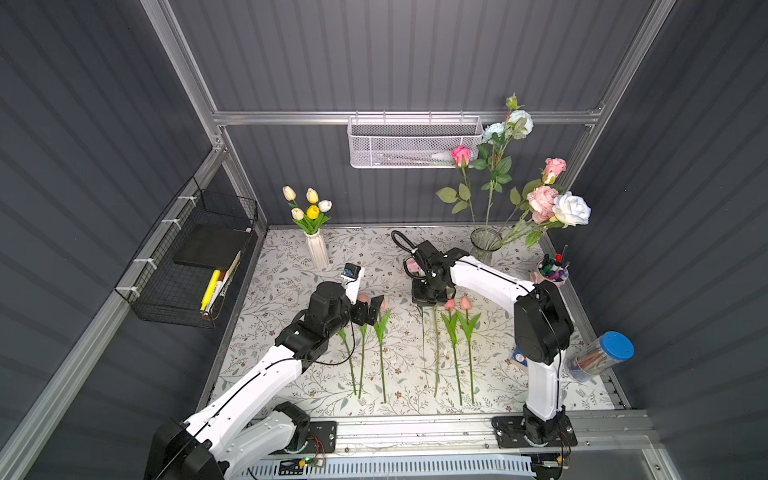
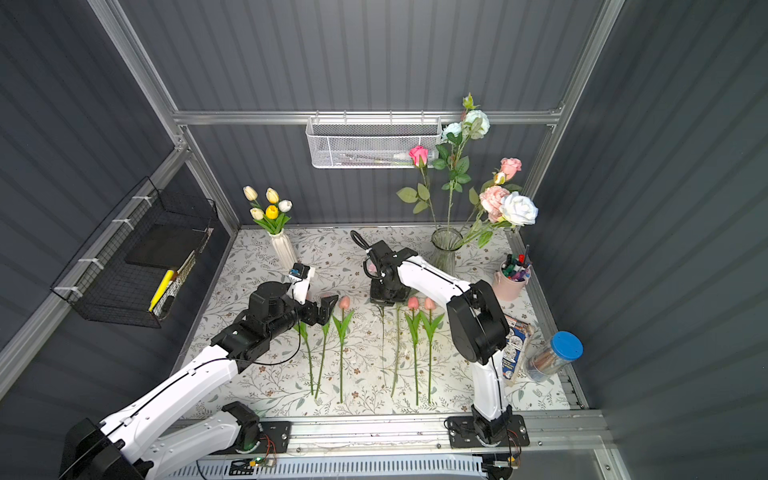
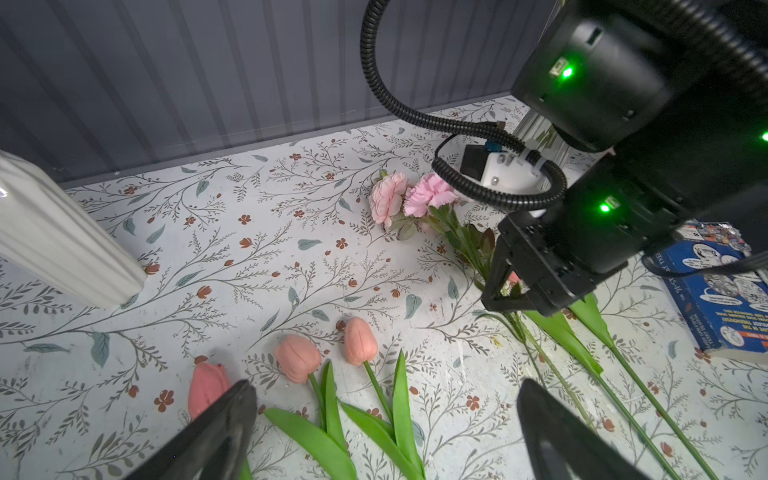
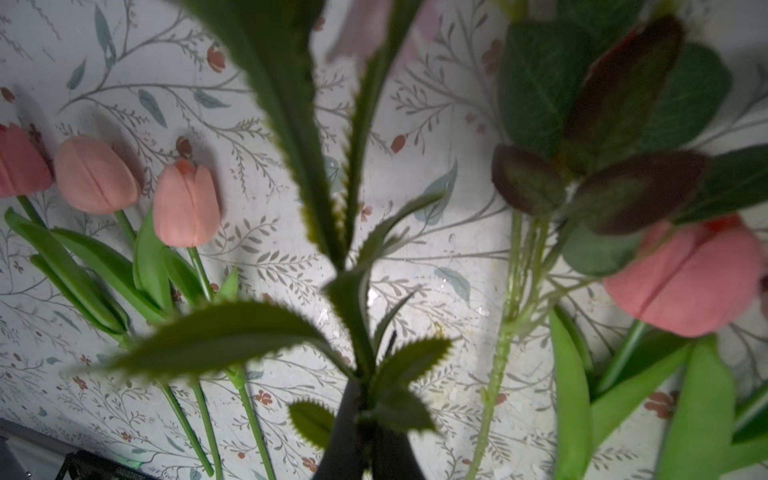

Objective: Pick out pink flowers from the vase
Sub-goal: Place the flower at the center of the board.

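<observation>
The clear glass vase (image 1: 484, 243) (image 2: 445, 245) stands at the back right. It holds a pink rose (image 1: 460, 154), pale pink roses (image 1: 542, 199), a white rose (image 1: 572, 209) and pale blue blooms (image 1: 519, 122). Several pink tulips (image 1: 450, 304) (image 2: 344, 302) (image 3: 297, 357) lie in a row on the floral table. My right gripper (image 1: 423, 304) (image 4: 365, 419) is shut on the leafy stem of a pale pink carnation spray (image 3: 430, 193), low over the table in front of the vase. My left gripper (image 1: 374, 309) (image 3: 382, 399) hangs open over the left tulips, holding nothing.
A white ribbed vase (image 1: 318, 249) with yellow and cream tulips stands at the back left. A pink cup of pens (image 1: 552, 272), a blue-lidded jar (image 1: 602, 357) and a book (image 3: 719, 291) line the right edge. Wire baskets (image 1: 195, 257) (image 1: 415, 141) hang on the walls.
</observation>
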Action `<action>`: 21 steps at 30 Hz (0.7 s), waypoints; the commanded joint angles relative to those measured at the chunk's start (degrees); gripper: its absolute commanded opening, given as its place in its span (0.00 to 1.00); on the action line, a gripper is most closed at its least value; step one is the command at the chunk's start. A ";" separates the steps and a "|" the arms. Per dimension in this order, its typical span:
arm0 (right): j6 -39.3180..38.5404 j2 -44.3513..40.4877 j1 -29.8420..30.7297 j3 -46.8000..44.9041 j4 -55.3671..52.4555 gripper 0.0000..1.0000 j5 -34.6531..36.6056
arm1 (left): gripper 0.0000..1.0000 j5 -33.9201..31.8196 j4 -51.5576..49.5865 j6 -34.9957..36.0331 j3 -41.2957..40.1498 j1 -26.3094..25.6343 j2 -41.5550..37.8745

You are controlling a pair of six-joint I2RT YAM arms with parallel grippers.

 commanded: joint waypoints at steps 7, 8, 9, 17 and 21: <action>0.26 5.08 -0.81 1.21 0.33 0.15 3.77 | 0.99 0.76 0.10 0.79 0.79 -0.63 -0.32; 0.16 5.55 -0.80 1.33 0.45 0.16 3.69 | 0.99 0.79 0.10 0.75 0.78 -0.63 -0.25; 0.08 5.93 -0.85 1.34 0.52 0.19 3.51 | 0.99 0.82 0.10 0.81 0.73 -0.69 -0.31; 0.50 5.56 -0.85 1.08 0.45 0.26 5.92 | 0.99 1.16 0.10 0.90 0.81 -0.72 0.08; 1.33 4.16 -0.77 0.58 1.07 0.30 5.77 | 0.99 1.21 0.19 0.93 0.86 -0.72 0.29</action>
